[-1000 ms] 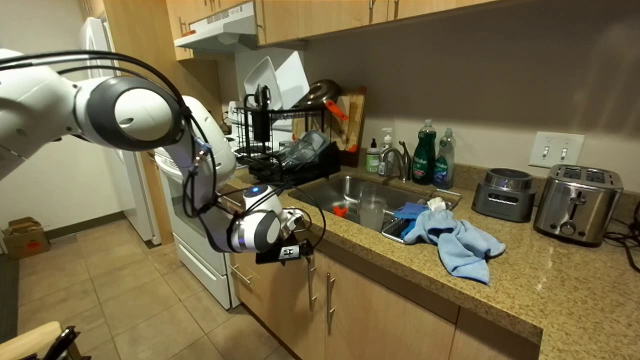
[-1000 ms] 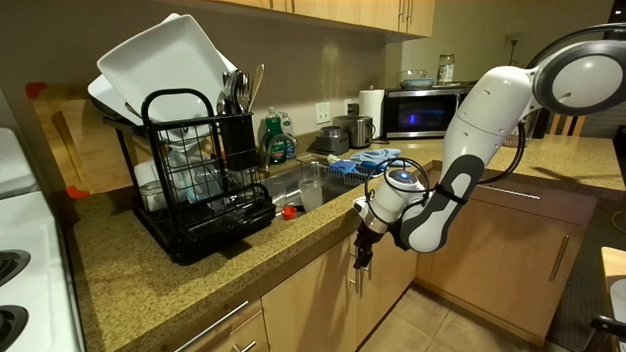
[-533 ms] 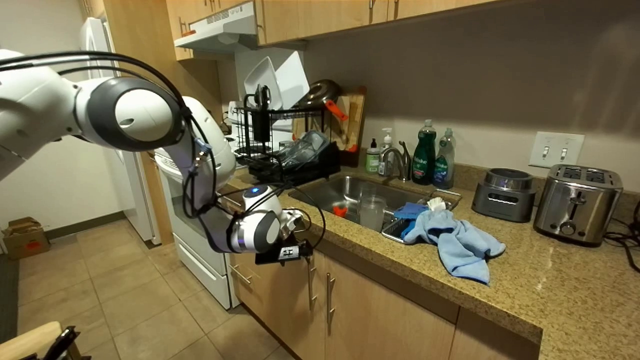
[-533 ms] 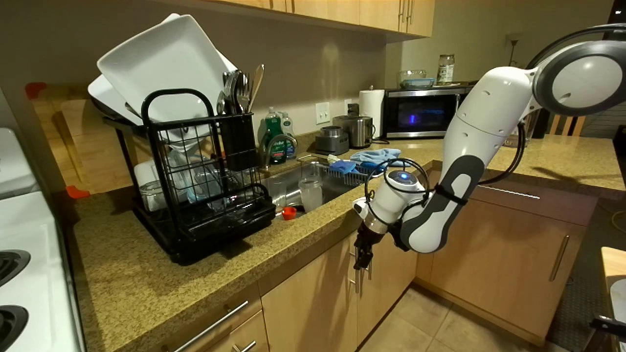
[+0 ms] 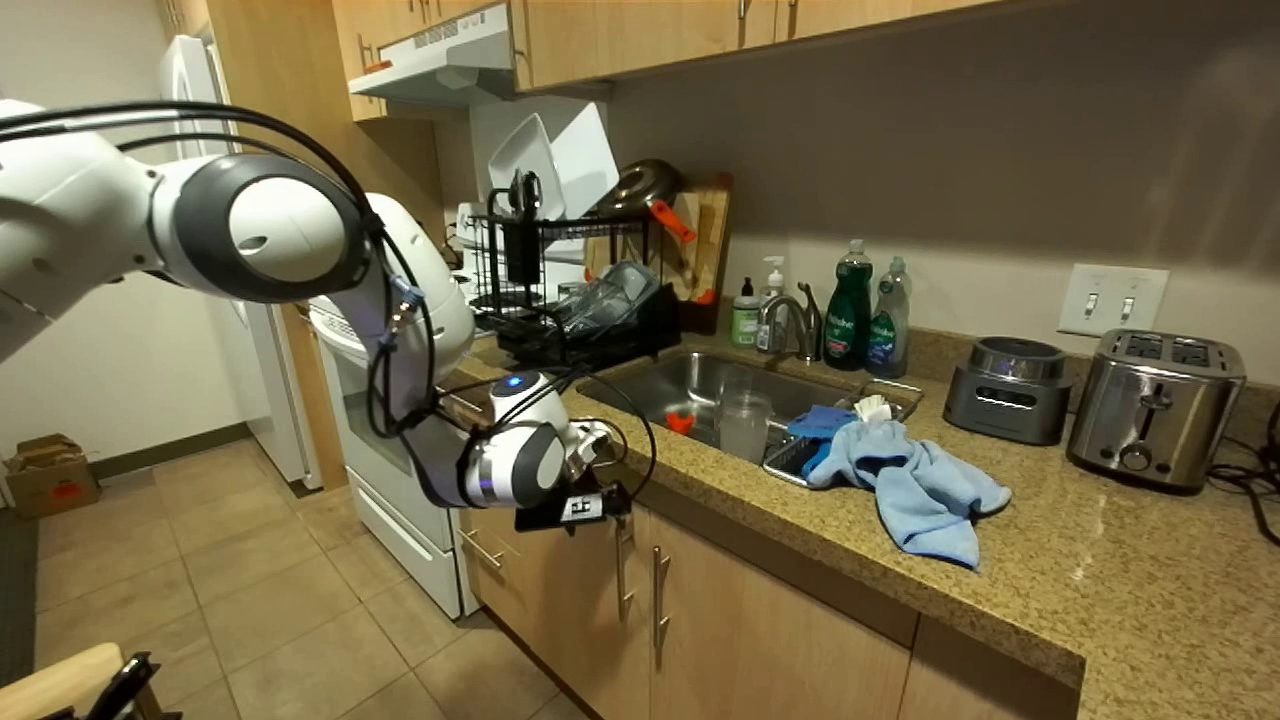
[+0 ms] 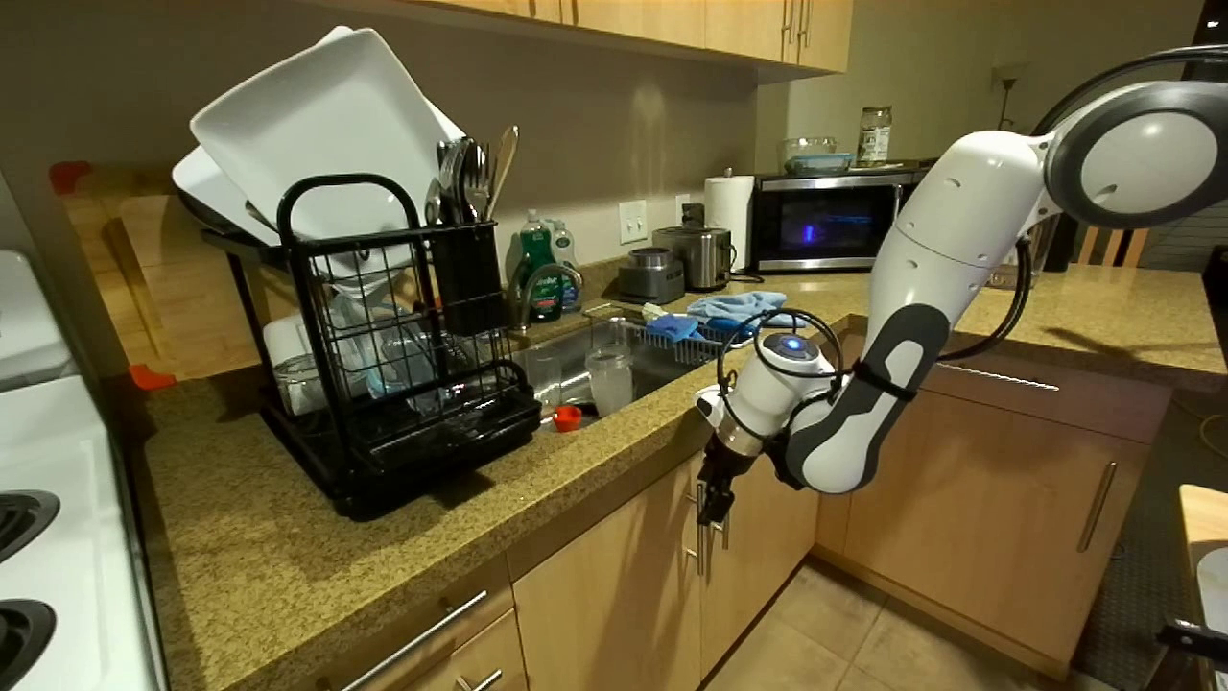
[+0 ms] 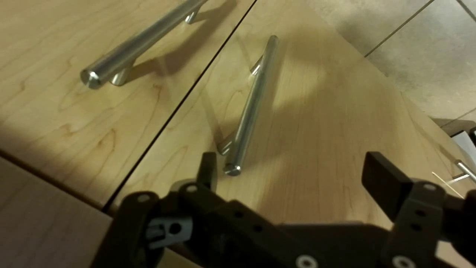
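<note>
Now | claw [image 7: 293,175] — spread wide, slightly shifted since earlier | cabinet handle [image 7: 251,111] — near, unmoved

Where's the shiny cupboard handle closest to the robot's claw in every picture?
Wrist view: the cupboard handle slants near the middle, by the open gripper.
In an exterior view: the cupboard handle is low, near the middle, below the gripper.
In an exterior view: the cupboard handle is low, right of middle, ending below the gripper.
Shared landmark: the twin handle, right of it in both exterior views, upper left in the wrist view.
</note>
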Robot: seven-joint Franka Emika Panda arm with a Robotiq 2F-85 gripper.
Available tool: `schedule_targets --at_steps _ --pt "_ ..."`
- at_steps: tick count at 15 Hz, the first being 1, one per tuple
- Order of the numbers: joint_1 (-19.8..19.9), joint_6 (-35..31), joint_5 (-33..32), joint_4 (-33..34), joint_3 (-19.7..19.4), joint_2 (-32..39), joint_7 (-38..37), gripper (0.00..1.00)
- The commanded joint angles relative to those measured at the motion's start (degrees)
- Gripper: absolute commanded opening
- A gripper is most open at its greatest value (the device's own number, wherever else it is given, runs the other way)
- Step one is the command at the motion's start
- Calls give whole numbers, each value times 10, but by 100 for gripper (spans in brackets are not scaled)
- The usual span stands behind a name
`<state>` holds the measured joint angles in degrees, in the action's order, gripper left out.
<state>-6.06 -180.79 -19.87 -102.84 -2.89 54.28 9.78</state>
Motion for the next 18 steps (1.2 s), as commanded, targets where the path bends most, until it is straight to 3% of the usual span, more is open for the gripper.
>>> schedule_targets --at_steps 1,7,18 --pt "13 20 -2 17 9 11 39 100" --pt "1 44 -14 62 -21 36 64 100" --pt "12 25 -31 40 3 28 84 100"
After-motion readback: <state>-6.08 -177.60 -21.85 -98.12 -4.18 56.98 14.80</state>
